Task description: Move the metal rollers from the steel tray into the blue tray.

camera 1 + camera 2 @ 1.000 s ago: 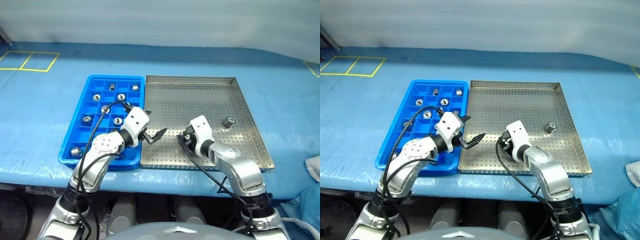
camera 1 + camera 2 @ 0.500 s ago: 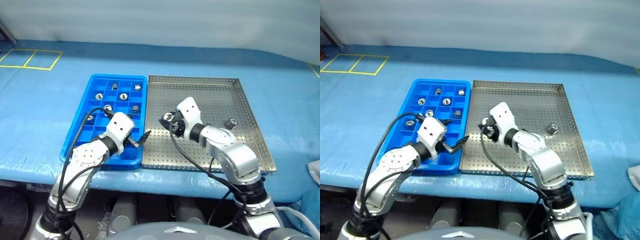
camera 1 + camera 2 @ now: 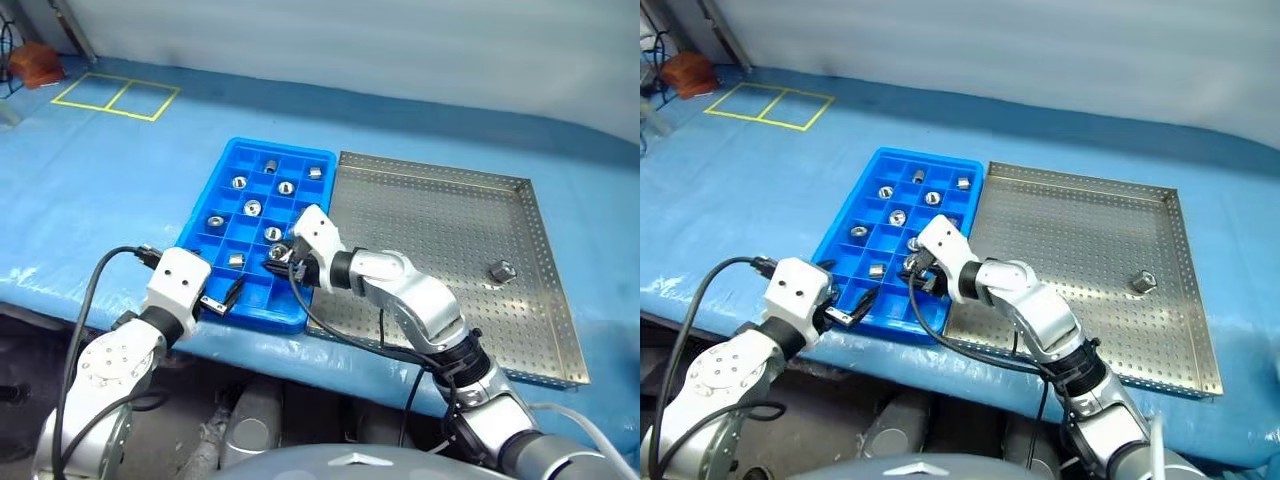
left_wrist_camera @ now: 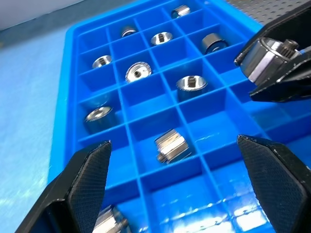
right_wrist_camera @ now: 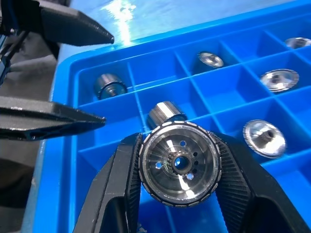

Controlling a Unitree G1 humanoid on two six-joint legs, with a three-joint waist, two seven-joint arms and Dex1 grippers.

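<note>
A workshop: blue-covered workbench (image 3: pixel 120 190), yellow floor-style marking tape (image 3: pixel 115 95)

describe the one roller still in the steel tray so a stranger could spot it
Find the steel tray, the perforated silver one right of the blue tray. One small shiny metal roller lies alone on its floor near the right rim; every other loose roller sits in a blue compartment.

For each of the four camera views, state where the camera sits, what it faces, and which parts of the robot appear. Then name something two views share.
Left eye and right eye views: on the head, looking forward and down at the blue tray and steel tray; both arms show.
Left wrist view: on the left wrist, facing the blue tray's compartments; the open left hand shows.
Right wrist view: on the right wrist, facing the blue tray; the right hand grips a metal roller.
Shared: both wrist views show that held roller.
</note>
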